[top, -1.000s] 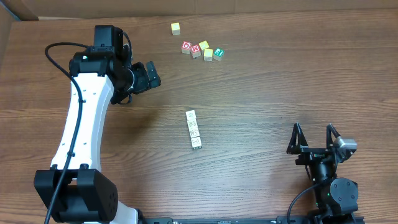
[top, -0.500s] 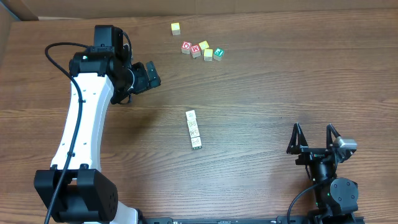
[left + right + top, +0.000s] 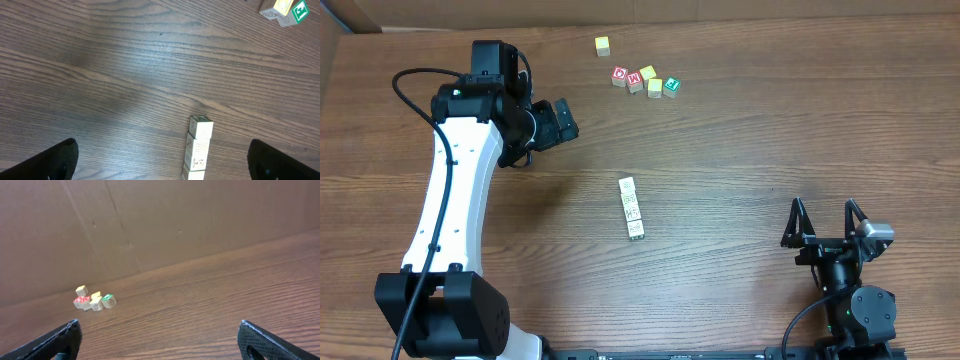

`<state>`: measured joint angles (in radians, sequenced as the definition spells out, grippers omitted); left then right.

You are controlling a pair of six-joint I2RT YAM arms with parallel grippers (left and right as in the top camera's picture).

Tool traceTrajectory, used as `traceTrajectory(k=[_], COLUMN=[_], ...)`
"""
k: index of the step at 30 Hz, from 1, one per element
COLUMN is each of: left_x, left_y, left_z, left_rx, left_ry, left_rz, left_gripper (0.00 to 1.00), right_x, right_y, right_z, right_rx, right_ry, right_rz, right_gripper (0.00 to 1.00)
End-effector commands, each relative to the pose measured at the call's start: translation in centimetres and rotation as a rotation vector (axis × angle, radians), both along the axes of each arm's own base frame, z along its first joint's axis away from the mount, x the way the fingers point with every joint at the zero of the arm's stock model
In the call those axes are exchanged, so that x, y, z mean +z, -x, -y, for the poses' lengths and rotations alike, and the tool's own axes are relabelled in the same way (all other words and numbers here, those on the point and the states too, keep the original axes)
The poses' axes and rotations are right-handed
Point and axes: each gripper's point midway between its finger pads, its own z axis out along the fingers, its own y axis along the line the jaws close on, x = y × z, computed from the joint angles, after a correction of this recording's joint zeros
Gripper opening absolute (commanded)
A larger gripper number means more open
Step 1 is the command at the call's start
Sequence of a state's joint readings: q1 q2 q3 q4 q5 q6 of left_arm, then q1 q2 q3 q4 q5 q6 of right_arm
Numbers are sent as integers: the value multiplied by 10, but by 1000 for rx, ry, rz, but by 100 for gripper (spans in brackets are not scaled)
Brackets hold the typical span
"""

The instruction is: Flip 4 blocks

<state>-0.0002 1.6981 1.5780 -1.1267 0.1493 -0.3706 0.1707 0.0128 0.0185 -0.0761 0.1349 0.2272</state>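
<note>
Both my grippers are spread wide with nothing in them. My left gripper (image 3: 563, 120) hangs over the far-left part of the desk (image 3: 770, 130), and my right gripper (image 3: 823, 213) sits by the near-right corner. The four pale blocks (image 3: 632, 208) lie touching in a short row around the middle of the desk. A bunch of coloured cubes (image 3: 645, 79) and a lone yellow cube (image 3: 603, 45) sit near the far edge.
</note>
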Motion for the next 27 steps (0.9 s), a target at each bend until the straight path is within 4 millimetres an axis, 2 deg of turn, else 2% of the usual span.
traceTrajectory(k=[1, 4, 7, 13, 17, 20, 23, 27], left_x=[4, 11, 29, 105, 159, 187, 194, 184], left_y=[-2, -1, 3, 32, 65, 98, 129, 170], left_z=[1, 1, 1, 1, -10, -19, -28, -37], left_rx=[-9, -9, -9, -9, 22, 56, 85, 111], left_ry=[1, 1, 1, 0, -58, -102, -142, -189], left_rz=[14, 32, 82, 302, 479, 567, 582, 517], left_gripper=[100, 100, 100, 100, 100, 100, 100, 100], right_x=[-1, -1, -1, -1, -1, -1, -1, -1], right_y=[0, 0, 0, 0, 0, 0, 0, 0], right_z=[1, 1, 1, 1, 1, 1, 1, 1], right_rx=[-2, -2, -2, -2, -2, -2, -2, -2], right_ry=[14, 14, 14, 14, 14, 14, 14, 14], right_rz=[6, 6, 6, 6, 6, 6, 6, 6], right_gripper=[100, 100, 100, 100, 100, 100, 100, 100])
